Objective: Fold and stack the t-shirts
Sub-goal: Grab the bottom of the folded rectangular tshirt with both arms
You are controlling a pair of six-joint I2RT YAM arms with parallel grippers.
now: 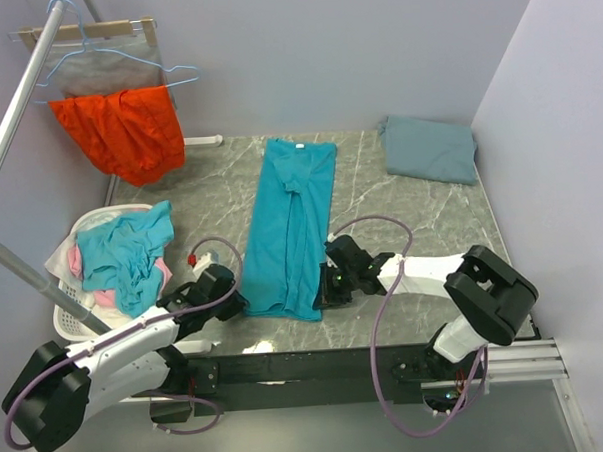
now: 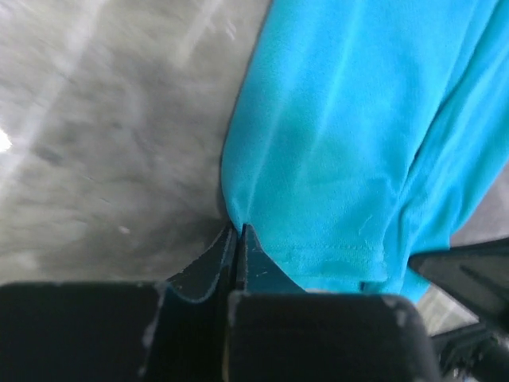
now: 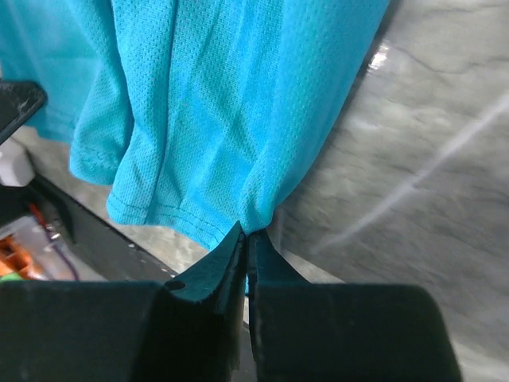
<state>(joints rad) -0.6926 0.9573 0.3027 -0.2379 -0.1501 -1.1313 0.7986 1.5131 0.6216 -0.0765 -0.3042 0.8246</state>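
A bright teal t-shirt lies as a long narrow strip down the middle of the marble table, its white neck label at the far end. My left gripper is shut on the near left corner of its hem; in the left wrist view the left gripper pinches the cloth edge. My right gripper is shut on the near right hem corner, where the right gripper bunches the mesh cloth. A slate grey-blue t-shirt lies folded at the back right.
A white laundry basket with teal and pink clothes stands at the left. An orange-red garment hangs from a rack at the back left. A black rail runs along the table's near edge.
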